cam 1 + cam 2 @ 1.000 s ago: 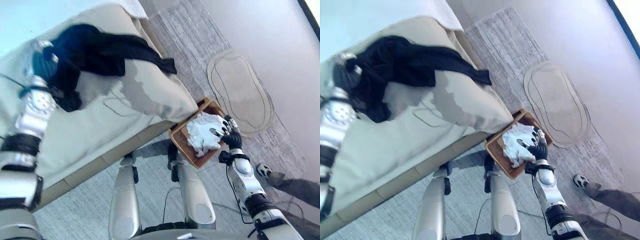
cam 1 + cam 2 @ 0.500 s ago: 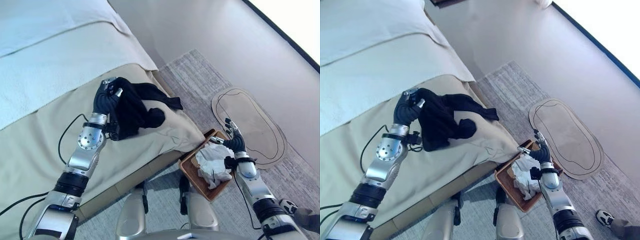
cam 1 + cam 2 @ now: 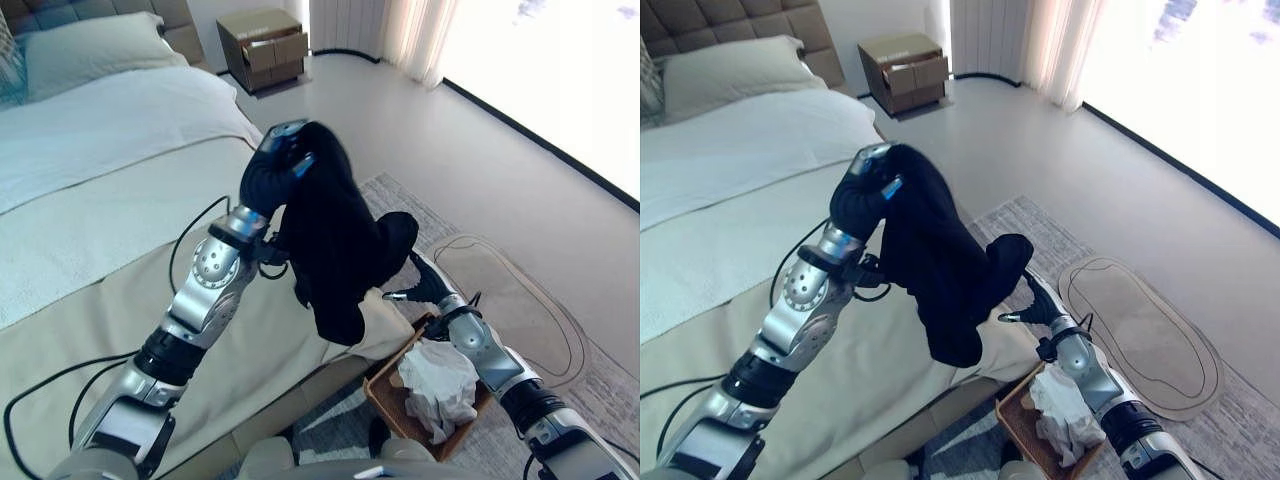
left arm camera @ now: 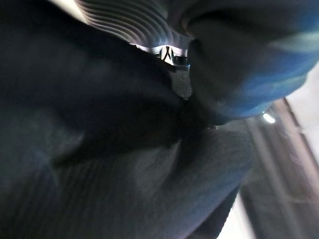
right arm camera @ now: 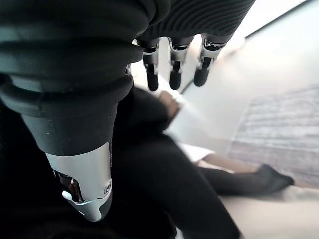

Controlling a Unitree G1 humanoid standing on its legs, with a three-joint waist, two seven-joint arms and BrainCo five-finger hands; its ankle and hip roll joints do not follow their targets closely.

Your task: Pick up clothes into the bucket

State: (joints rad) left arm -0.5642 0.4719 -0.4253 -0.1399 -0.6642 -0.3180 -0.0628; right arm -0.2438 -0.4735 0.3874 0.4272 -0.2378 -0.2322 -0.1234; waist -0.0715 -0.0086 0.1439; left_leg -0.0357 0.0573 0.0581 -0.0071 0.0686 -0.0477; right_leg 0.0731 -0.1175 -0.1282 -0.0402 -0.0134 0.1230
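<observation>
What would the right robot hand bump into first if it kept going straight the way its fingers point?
Probably the black garment. The right robot hand has straight fingers aimed at the cloth hanging from the left robot hand, just above the bed's corner. Depth is hard to judge, though.

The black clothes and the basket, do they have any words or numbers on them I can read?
No readable words or numbers anywhere.
Black garment, lifted by the left hand: plain, no print showing.
Basket and the white cloth in it: no label showing.
Right hand, open beside the garment: no writing to read.
</observation>
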